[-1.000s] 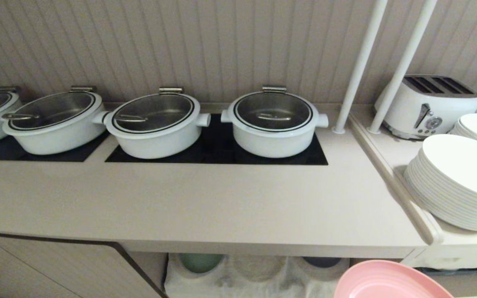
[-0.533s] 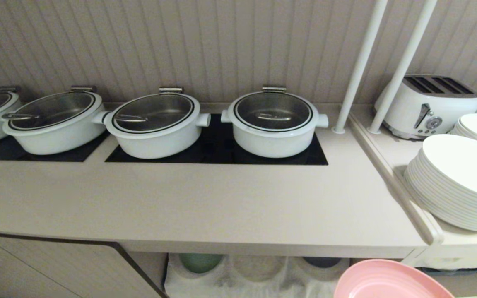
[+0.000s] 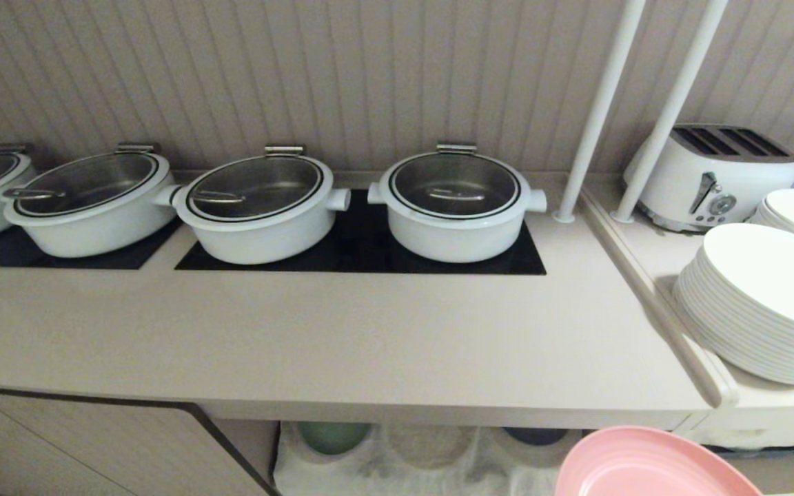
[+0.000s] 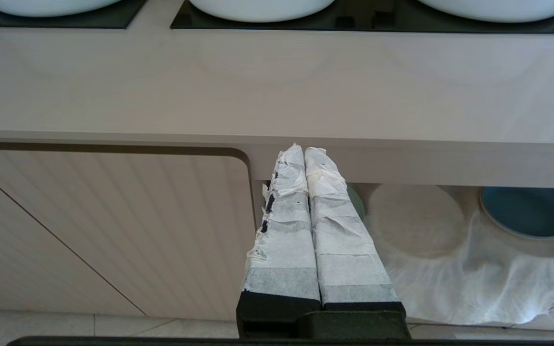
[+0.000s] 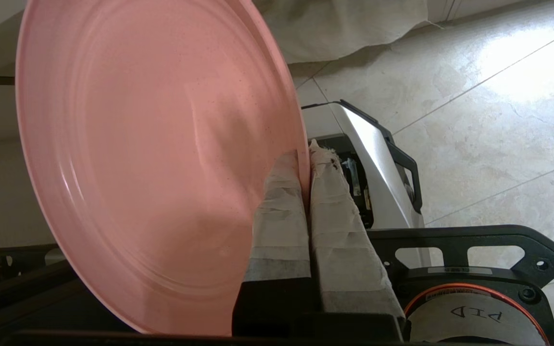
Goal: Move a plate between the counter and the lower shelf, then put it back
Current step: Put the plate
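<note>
Left end effector parked low by the cabinet door, clenched on nothing; pots lined up along the surface; green plate on the lower shelf; far right, right end effector pinching the pink plate by its rim, below the surface's front edge.

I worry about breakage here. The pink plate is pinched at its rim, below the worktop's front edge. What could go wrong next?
1. The right hand grips the plate only at its rim, with most of the plate hanging out past the fingers; it might tip or slip.
2. The plate sits below the counter and close in front of its thick front edge, so it could knock that edge on the way up.
3. A stack of white plates stands just to the right; a wide swing could hit it.
</note>
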